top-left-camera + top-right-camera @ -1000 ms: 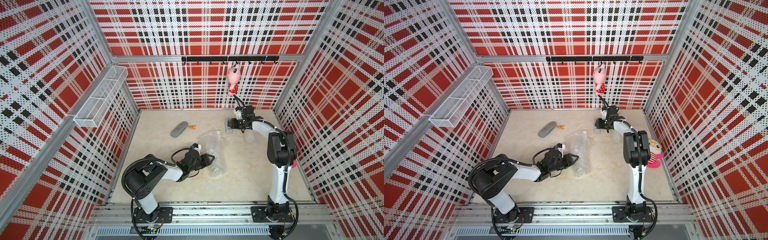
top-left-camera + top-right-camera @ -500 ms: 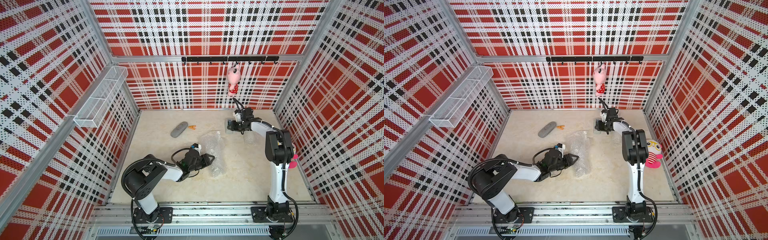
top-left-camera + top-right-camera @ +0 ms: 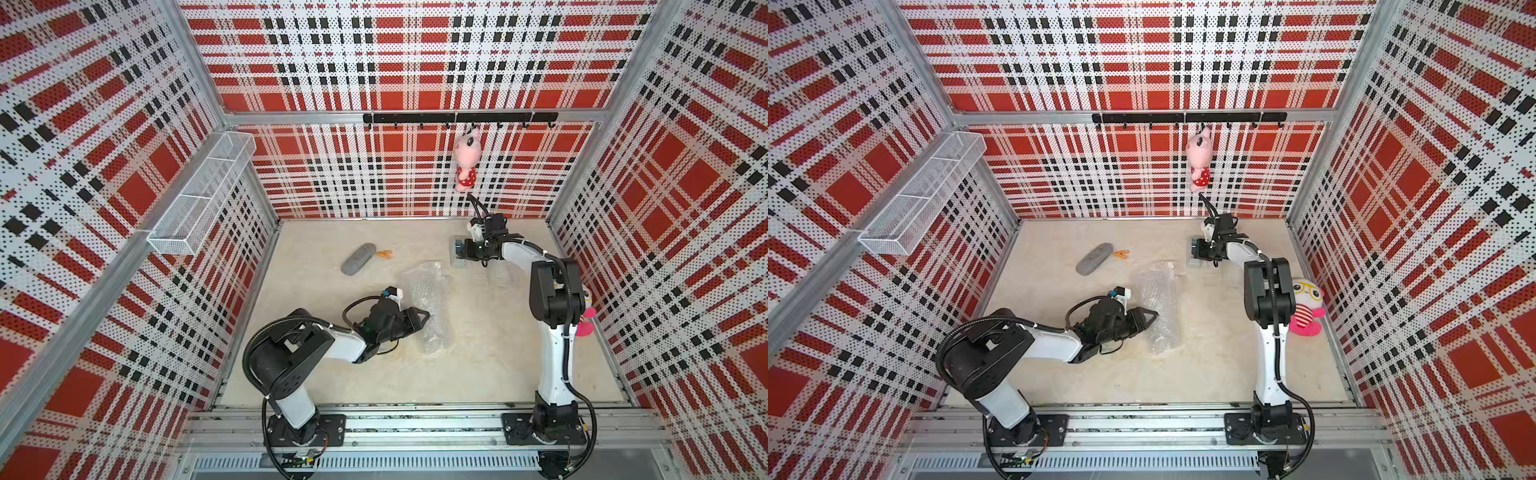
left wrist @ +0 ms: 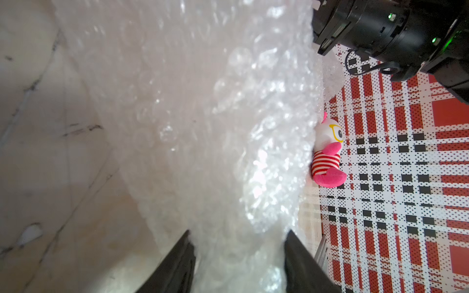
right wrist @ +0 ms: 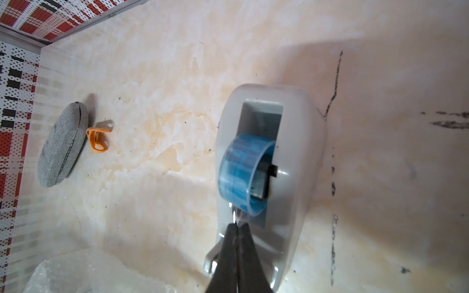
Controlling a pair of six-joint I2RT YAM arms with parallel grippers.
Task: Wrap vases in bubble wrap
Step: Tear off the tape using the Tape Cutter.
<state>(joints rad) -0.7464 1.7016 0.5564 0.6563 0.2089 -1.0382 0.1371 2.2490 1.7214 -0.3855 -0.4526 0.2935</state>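
A long bundle of bubble wrap (image 3: 430, 307) lies on the floor in both top views; what is inside it is hidden, and no vase shows plainly. My left gripper (image 3: 424, 316) comes at it from the side. In the left wrist view its two fingers stand on either side of the bubble wrap (image 4: 203, 126), which fills the gap of the left gripper (image 4: 238, 232). My right gripper (image 5: 237, 224) is shut at the mouth of a grey tape dispenser (image 5: 291, 142), pinching a thin clear strip of tape from the blue roll (image 5: 241, 172). A faint clear shape (image 3: 500, 274) lies under the right arm.
A grey oval case (image 3: 358, 258) and an orange clip (image 3: 384, 253) lie at the back left. A pink plush (image 3: 466, 160) hangs on the back wall's hook rail. Another plush (image 3: 1306, 305) sits by the right wall, and a wire basket (image 3: 203, 193) is on the left wall.
The right gripper has closed its fingers at the tape dispenser and shifted slightly there. The left arm and the bundle have not moved.
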